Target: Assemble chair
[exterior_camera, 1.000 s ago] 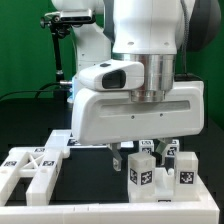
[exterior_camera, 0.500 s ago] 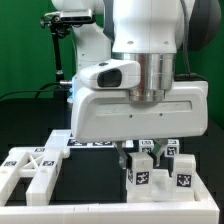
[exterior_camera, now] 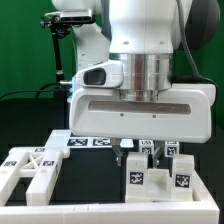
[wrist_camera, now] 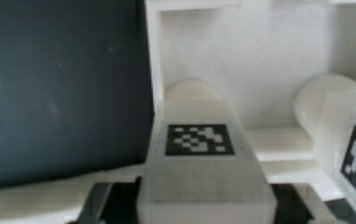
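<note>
Plainly, the gripper (exterior_camera: 138, 157) hangs low over the dark table (exterior_camera: 28, 118), its broad white body filling the exterior view. The cross-braced frame (exterior_camera: 30, 165) lies at its 8 o'clock, and the marker board (exterior_camera: 88, 142) lies flat behind at 10 o'clock. Beneath, a tagged white block (exterior_camera: 136, 178) stands upright. A second block (exterior_camera: 184, 178) stands just beside it at 3 o'clock, with smaller pieces (exterior_camera: 168, 152) crowding behind. The fingers (wrist_camera: 111, 204), partly apart, press both sides of the first block.
</note>
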You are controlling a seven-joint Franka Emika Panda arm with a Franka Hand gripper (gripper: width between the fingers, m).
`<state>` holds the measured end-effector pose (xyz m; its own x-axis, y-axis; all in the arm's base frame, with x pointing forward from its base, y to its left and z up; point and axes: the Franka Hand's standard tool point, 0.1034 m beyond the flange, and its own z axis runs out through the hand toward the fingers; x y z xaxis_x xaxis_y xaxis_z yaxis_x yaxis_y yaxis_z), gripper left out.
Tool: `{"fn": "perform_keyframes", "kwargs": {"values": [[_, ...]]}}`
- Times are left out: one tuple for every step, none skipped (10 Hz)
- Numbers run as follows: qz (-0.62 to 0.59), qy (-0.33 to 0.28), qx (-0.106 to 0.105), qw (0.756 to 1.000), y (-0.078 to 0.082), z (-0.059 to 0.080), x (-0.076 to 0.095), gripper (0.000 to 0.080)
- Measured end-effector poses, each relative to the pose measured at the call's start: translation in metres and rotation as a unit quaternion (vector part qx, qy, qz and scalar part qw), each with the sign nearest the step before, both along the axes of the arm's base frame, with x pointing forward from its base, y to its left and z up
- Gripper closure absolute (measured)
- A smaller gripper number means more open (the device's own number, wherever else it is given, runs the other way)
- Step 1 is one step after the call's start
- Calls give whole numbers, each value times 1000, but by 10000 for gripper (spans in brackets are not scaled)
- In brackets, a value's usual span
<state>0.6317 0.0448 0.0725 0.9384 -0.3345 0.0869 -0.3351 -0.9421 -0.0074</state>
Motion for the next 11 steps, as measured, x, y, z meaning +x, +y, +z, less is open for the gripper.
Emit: {"fn": "perform_keyframes", "kwargs": {"values": [[-34, 2, 3, 999, -2, 0, -3, 509], [-58, 2, 4, 998, -4, 0, -5, 508], [-95, 4, 3, 995, -6, 1, -7, 502], [-97, 6, 2, 995, -8, 1, -8, 502], [-93, 6, 2, 996, -8, 1, -8, 502], [-93, 6, 2, 996, -8, 0, -8, 451], [-93, 6, 2, 996, -7, 1, -7, 262], [-74, -1, 5, 997, -6, 11, -5, 185], [-72, -4, 9, 997, -2, 20, -7, 185], [-59, -7, 13, 998, 0, 31, -13, 156], [-40, -12, 16, 999, 3, 36, -23, 151]]}}
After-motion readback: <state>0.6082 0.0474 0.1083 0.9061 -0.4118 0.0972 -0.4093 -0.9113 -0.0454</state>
